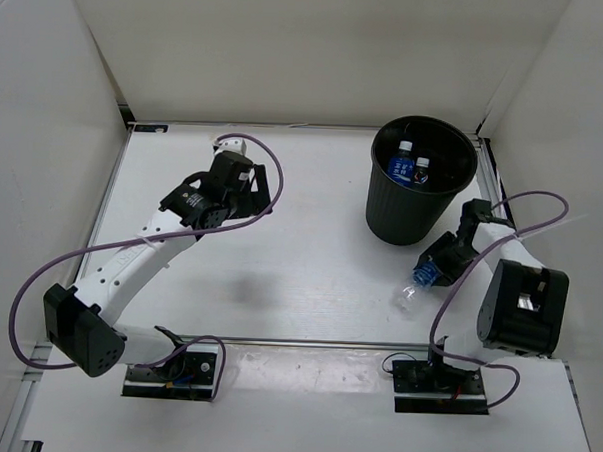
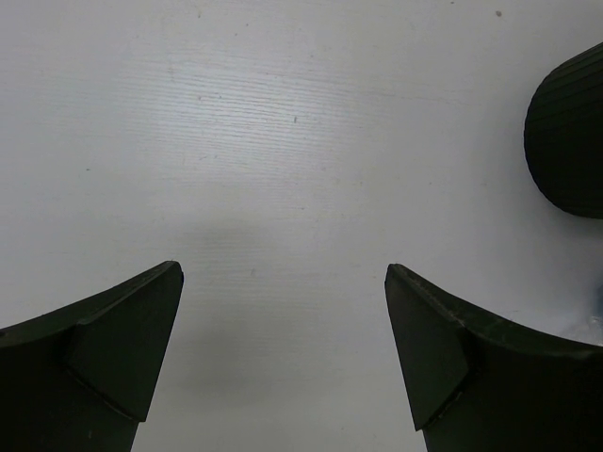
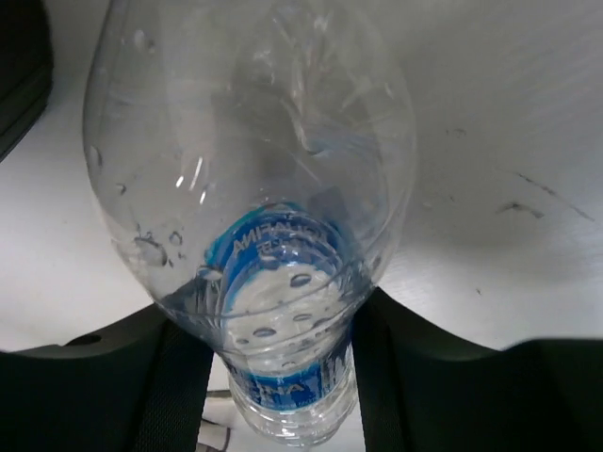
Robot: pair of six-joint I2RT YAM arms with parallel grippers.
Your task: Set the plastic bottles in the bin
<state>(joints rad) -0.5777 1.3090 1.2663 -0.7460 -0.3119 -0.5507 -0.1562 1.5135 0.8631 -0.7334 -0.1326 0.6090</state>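
Right fingers point(image 3: 443, 386) pinching bottle point(image 3: 254, 188), at 6 o'clock from bin point(image 1: 402, 215); left fingers point(image 2: 104, 358) hovering spread above counter point(image 2: 283, 141).

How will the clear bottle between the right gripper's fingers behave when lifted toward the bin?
The clear bottle looks nearly empty, only droplets inside, so probably light. Its thin wall appears dented, so it may buckle if the right gripper squeezes harder. Smooth and round, it could slip or roll if released.
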